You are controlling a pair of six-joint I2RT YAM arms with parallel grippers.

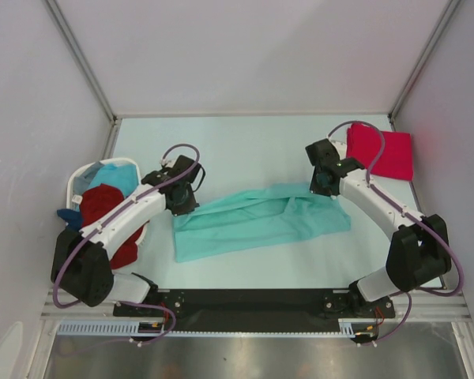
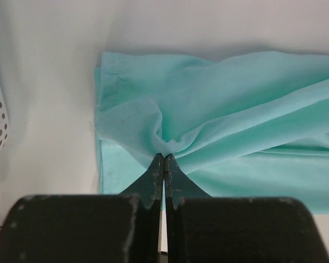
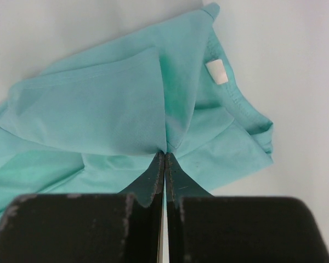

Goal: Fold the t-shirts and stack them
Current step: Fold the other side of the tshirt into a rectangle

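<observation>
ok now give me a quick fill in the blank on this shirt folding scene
1. The left gripper and right gripper are both shut on the t-shirt whose colour is light ____.
2. The folded pinkish-red t-shirt lies in the far ____ corner of the table.
3. The white basket stands on the ____ side of the table.
Missing words: teal; right; left.
</observation>
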